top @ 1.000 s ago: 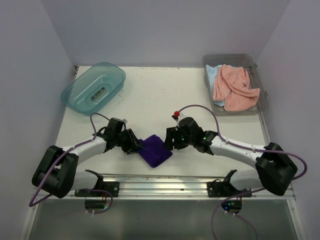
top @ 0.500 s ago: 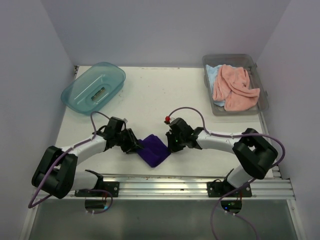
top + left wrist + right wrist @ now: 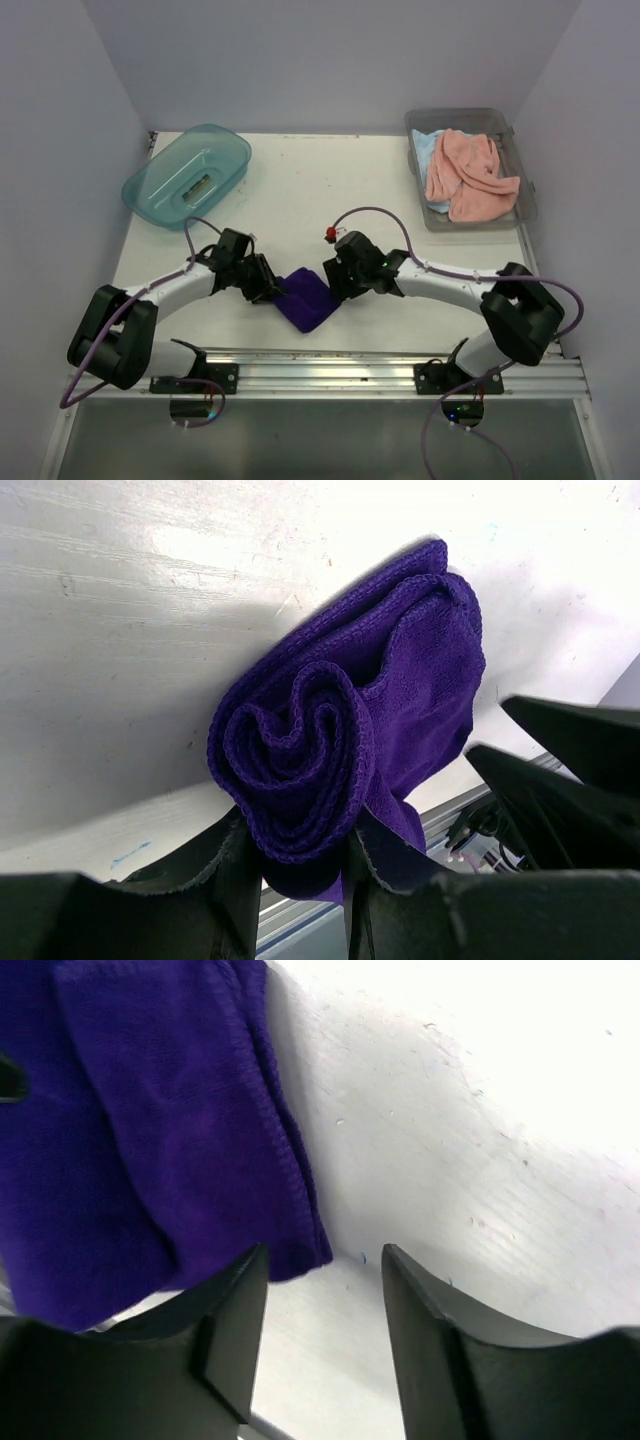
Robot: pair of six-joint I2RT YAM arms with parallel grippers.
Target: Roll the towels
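The dark purple towel [image 3: 307, 298] lies folded on the white table near the front edge. In the left wrist view its bunched end [image 3: 300, 755] faces the camera, and my left gripper [image 3: 300, 855] is shut on that end. My left gripper [image 3: 268, 290] is at the towel's left end. My right gripper [image 3: 333, 283] is open at the towel's right end; in the right wrist view its fingers [image 3: 320, 1280] straddle the towel's corner [image 3: 180, 1150], holding nothing. A salmon pink towel [image 3: 467, 175] and a light blue towel [image 3: 427, 150] lie in the grey bin.
A clear grey plastic bin [image 3: 522, 212] stands at the back right. A teal translucent tub [image 3: 187, 175] stands at the back left. A metal rail [image 3: 330, 365] runs along the front edge just below the purple towel. Walls close in on both sides.
My right arm has drawn its elbow in and its gripper has shifted slightly left toward the towel's right end. My left gripper has kept its hold on the purple towel.
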